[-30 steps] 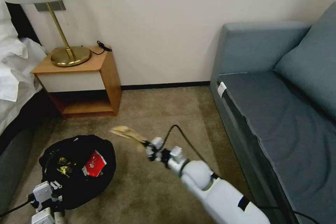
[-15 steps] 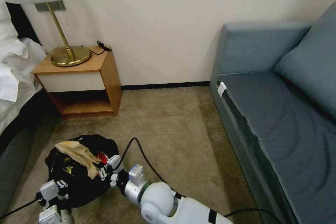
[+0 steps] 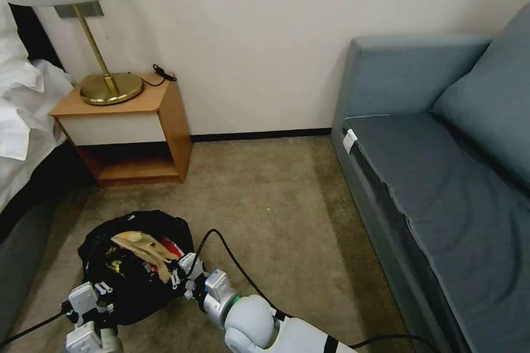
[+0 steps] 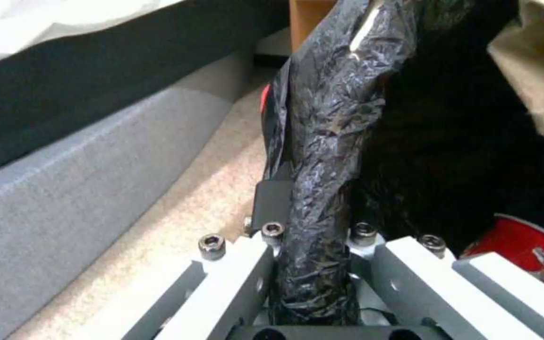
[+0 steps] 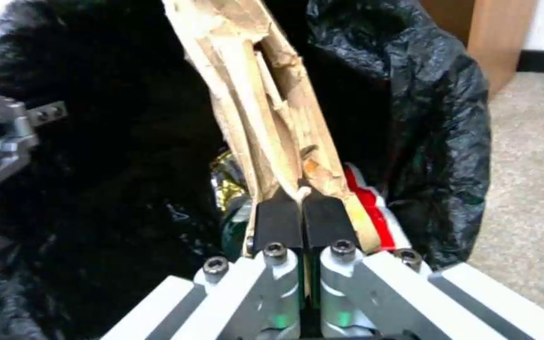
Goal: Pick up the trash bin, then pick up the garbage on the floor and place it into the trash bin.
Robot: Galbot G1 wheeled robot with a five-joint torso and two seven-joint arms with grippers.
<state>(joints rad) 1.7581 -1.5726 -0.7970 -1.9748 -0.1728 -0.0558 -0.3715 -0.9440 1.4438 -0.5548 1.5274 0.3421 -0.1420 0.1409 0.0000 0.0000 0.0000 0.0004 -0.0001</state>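
The right gripper (image 3: 175, 277) clenches the tan crumpled paper (image 3: 144, 249), which hangs beyond its fingertips over the low round black-bagged trash bin (image 3: 130, 292). The left gripper (image 3: 98, 293) grips the bin's bagged rim.

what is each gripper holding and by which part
Right gripper pinches the tan crumpled paper by its lower end; left gripper clamps the trash bin by its bag-lined rim.

Tan crumpled paper (image 3: 144, 249) over black-lined trash bin (image 3: 124, 292)
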